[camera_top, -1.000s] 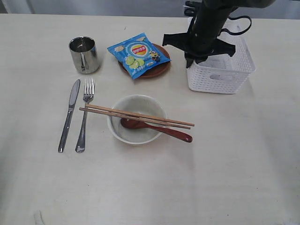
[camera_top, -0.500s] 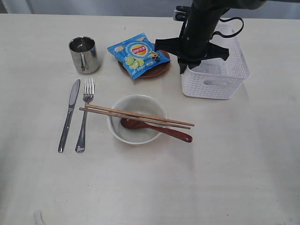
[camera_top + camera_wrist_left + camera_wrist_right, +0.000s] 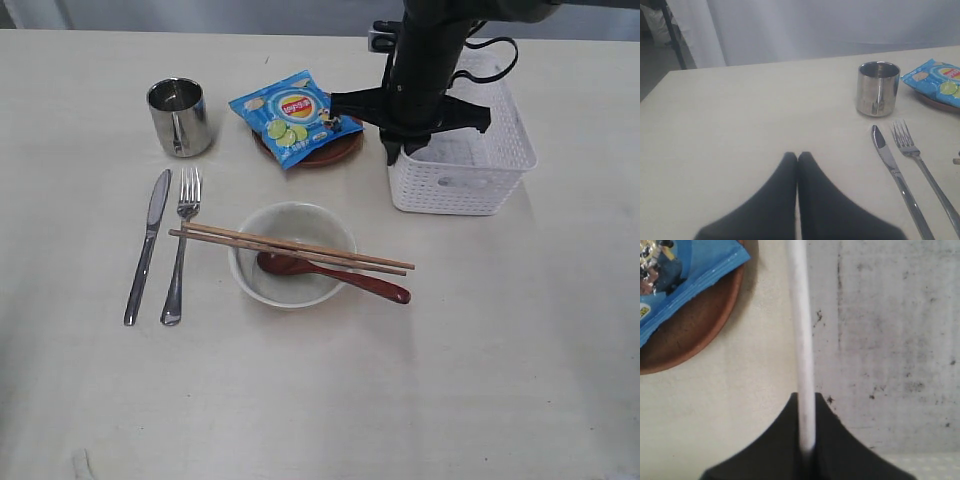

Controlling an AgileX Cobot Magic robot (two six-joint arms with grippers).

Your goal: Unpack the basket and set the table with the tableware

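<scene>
One pale counter (image 3: 520, 360) carries everything. At its far right sits the white basket (image 3: 465, 185), seemingly emptied. The right gripper (image 3: 805, 402) is clamped on the rim of the basket's left wall. The bowl (image 3: 262, 285) is mid-counter, and the brown plate (image 3: 340, 152) behind it bears a chip bag (image 3: 290, 115). Mug (image 3: 180, 118), knife (image 3: 148, 240) and fork (image 3: 180, 250) lie left; chopsticks (image 3: 300, 247) cross the bowl and the spoon (image 3: 345, 277) rests inside. The left gripper (image 3: 798, 162), fingers together and holding nothing, hovers well away from the knife. Unpacking looks finished, and shifting the basket aside seems the step in hand. Next, set it clear of the plate and let go.
</scene>
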